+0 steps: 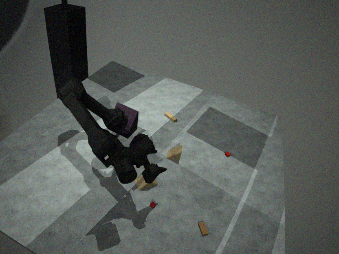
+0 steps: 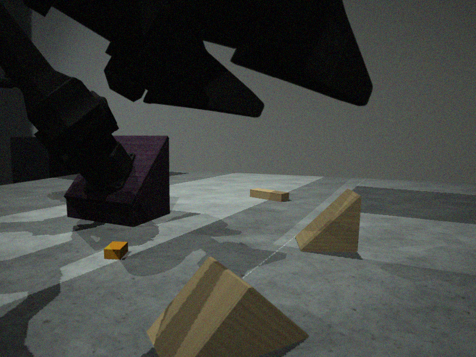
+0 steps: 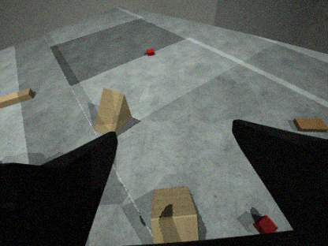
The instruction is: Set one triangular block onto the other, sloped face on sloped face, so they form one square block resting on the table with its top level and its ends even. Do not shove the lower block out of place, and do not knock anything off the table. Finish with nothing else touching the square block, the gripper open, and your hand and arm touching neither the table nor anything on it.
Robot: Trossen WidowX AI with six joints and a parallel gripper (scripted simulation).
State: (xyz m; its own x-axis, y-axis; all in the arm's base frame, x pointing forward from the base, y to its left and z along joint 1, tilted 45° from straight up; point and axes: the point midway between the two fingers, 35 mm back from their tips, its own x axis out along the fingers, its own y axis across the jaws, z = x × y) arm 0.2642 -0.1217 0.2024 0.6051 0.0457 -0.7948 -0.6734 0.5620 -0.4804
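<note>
Two tan triangular blocks rest apart on the table. The near block (image 1: 140,185) (image 2: 230,307) (image 3: 177,201) appears to lie on its broad sloped face, ridge up, partly hidden by a finger in the top view and cut off at the lower edge of the exterior view. The other block (image 1: 175,153) (image 2: 336,230) (image 3: 109,110) stands farther off, with one upright face and its slope facing the arm's side in the exterior view. My gripper (image 1: 161,160) (image 2: 311,108) (image 3: 174,131) is wide open and empty, its fingers above the table and clear of both blocks.
A purple wedge (image 1: 133,116) (image 2: 153,191) stands under the arm's base. A tan bar (image 1: 170,117) (image 2: 269,194) (image 3: 16,98), a brown slab (image 1: 203,228) (image 3: 311,124), a small orange block (image 2: 115,250) and two red pieces (image 1: 227,154) (image 1: 152,204) (image 3: 150,52) (image 3: 265,224) lie around.
</note>
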